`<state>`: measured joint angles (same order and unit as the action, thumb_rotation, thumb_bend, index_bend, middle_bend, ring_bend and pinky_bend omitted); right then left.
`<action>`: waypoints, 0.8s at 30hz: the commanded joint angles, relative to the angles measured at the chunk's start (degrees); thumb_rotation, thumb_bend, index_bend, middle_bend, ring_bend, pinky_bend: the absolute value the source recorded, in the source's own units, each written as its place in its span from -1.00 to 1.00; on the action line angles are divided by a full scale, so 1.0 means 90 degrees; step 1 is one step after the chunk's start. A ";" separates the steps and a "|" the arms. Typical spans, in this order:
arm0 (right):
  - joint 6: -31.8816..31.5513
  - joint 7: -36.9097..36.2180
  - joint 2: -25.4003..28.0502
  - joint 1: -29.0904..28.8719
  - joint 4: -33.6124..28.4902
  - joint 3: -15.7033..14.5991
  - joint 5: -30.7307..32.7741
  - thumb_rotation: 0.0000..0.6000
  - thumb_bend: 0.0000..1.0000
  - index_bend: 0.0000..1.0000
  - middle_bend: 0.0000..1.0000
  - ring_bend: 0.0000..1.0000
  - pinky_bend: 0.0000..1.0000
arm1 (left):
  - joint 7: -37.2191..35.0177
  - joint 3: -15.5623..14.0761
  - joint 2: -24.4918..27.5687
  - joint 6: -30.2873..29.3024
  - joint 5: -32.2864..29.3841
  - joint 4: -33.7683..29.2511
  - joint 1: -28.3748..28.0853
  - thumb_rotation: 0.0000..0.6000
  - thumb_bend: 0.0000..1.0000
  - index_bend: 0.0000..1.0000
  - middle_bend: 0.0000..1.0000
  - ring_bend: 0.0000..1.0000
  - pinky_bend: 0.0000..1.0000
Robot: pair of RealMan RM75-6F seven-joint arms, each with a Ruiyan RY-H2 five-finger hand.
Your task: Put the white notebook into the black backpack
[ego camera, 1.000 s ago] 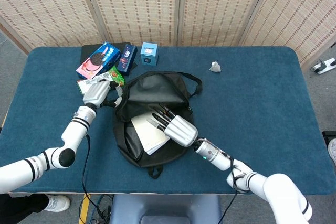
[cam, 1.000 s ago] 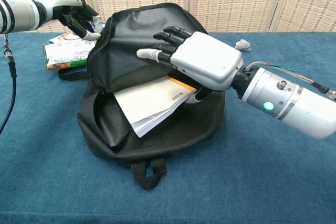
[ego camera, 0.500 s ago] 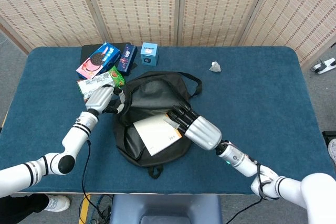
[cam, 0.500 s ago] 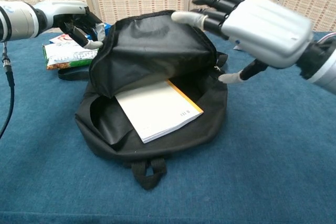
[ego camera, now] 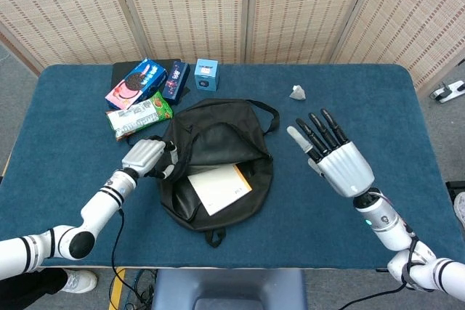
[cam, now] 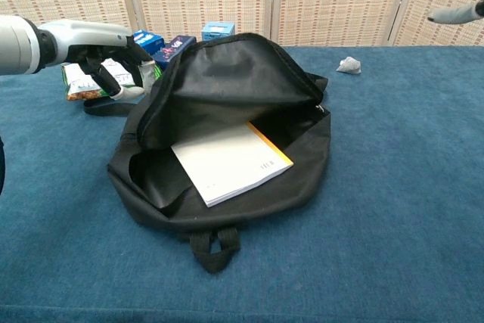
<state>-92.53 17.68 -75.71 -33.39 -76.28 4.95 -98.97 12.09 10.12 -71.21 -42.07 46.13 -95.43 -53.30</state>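
Observation:
The black backpack (ego camera: 218, 136) lies in the middle of the blue table with its mouth open toward me. The white notebook (ego camera: 220, 188) with an orange edge lies inside the opening, also clear in the chest view as the notebook (cam: 231, 163) within the backpack (cam: 234, 81). My left hand (ego camera: 147, 157) grips the backpack's left rim, fingers curled on the fabric; the chest view shows this hand (cam: 113, 54) at the flap's edge. My right hand (ego camera: 336, 159) hovers to the right of the bag, palm spread, holding nothing; only a fingertip (cam: 457, 13) shows in the chest view.
Behind the bag on the left lie a pink-and-blue cookie box (ego camera: 134, 83), a dark blue box (ego camera: 175, 80), a small light-blue box (ego camera: 206, 74) and a green snack packet (ego camera: 138, 115). A crumpled paper scrap (ego camera: 298, 92) sits at the back right.
My right hand let go of the notebook, lifted out of the bag and swung to the right. The notebook settled inside. My left hand moved nearer along the bag's rim.

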 commanded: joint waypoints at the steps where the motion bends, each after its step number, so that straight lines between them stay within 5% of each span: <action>1: -0.0006 -0.0004 0.0200 0.0127 -0.0063 0.0113 0.0118 1.00 -1.00 -0.98 -0.80 -1.00 -1.00 | 0.0191 -0.0206 0.0347 0.0199 -0.0068 -0.0455 -0.0074 1.00 -0.33 0.04 -0.34 -0.44 -0.73; 6: 0.0003 -0.0119 0.0351 0.0272 -0.0091 0.0224 0.0286 1.00 -1.00 -0.98 -0.81 -1.00 -1.00 | 0.0004 -0.0236 0.0558 0.0176 0.0133 -0.0855 0.0026 1.00 -0.50 -0.13 -0.34 -0.44 -0.73; 18: 0.0499 -0.0621 0.0874 0.0595 -0.0338 0.0188 0.0674 1.00 -0.94 -0.98 -0.81 -1.00 -1.00 | -0.0689 -0.0132 0.1042 -0.0844 0.0549 -0.0960 0.0802 1.00 -0.52 -0.29 -0.34 -0.44 -0.73; 24: 0.0766 -0.1248 0.1339 0.0828 -0.0503 0.0058 0.0841 1.00 -0.81 -0.92 -0.72 -1.00 -0.76 | -0.0865 -0.0213 0.1243 -0.1537 0.0580 -0.0770 0.1370 1.00 -0.52 -0.28 -0.34 -0.44 -0.73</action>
<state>-86.55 8.07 -64.98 -26.80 -80.32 6.12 -91.80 4.56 8.67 -60.82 -53.74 51.07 -103.19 -42.78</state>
